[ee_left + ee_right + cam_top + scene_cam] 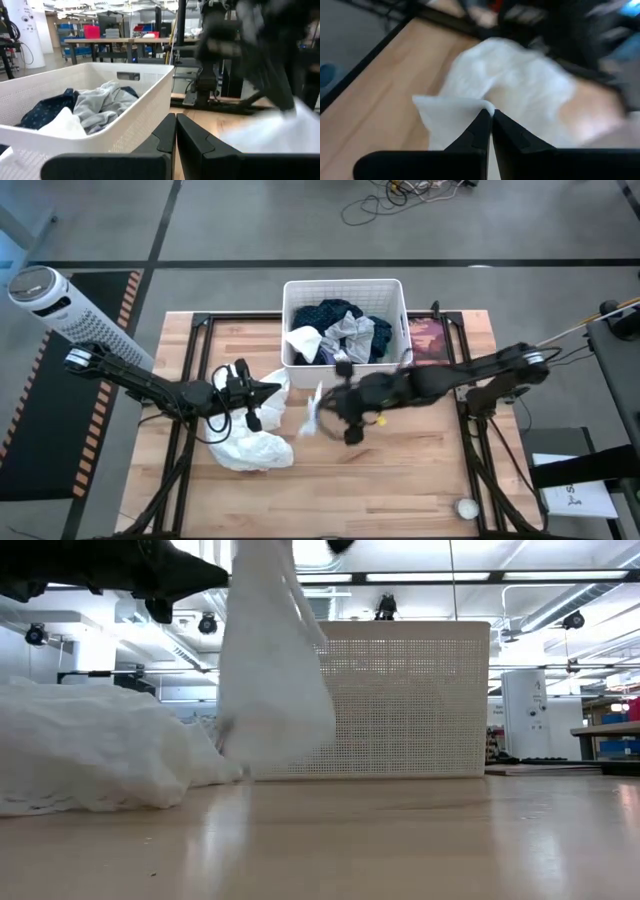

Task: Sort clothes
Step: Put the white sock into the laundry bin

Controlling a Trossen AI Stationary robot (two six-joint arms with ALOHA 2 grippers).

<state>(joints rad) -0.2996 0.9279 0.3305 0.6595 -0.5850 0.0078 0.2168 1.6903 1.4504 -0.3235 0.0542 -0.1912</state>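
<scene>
Right gripper, centre of the high view, has its fingers pinched on a white garment that hangs over the table; in the low view that cloth dangles in the upper left-centre w/ its lower end just above the wood, & in the right wrist view a white corner sits clamped between the 2 tips. Left gripper, left of centre, holds nothing, fingers pressed together w/ no gap, as the left wrist view shows. Below it in the high view lies a white pile on the wooden table. Farther up, touching the table's top-centre edge area, the white basket holds a dark navy dotted piece, a grey one & a white one.
</scene>
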